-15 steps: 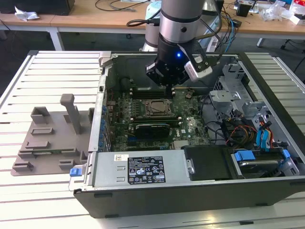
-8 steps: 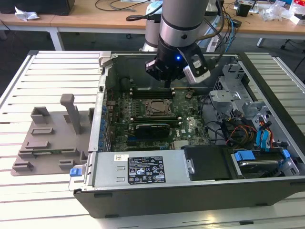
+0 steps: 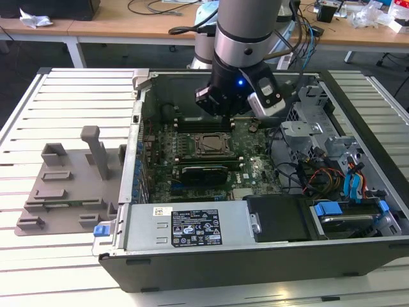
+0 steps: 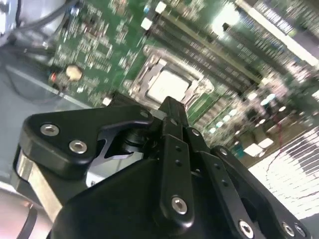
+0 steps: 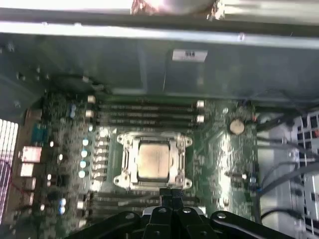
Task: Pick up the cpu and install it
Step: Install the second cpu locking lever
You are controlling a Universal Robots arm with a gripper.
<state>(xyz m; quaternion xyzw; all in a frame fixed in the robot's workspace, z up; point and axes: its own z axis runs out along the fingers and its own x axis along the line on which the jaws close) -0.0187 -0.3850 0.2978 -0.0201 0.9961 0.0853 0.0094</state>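
The cpu point(image 5: 153, 159) lies flat inside the socket frame point(image 5: 124, 149) on the green motherboard, its silvery top facing up. It also shows as a pale square cpu point(image 4: 169, 84) in the second wrist view, and as a small cpu point(image 3: 209, 144) mid-board in the exterior view. My gripper point(image 5: 167, 196) hangs over the board beside the socket, a little above it and apart from the chip. Its black fingers point(image 4: 172, 129) are pressed together with nothing between them.
The open computer case point(image 3: 192, 265) lies on a slatted white table. Memory slots point(image 5: 144, 107) run along the socket. Cables and drive bays with blue tabs point(image 3: 332, 208) fill the exterior view's right. A grey fixture plate point(image 3: 64, 185) with upright posts sits at its left.
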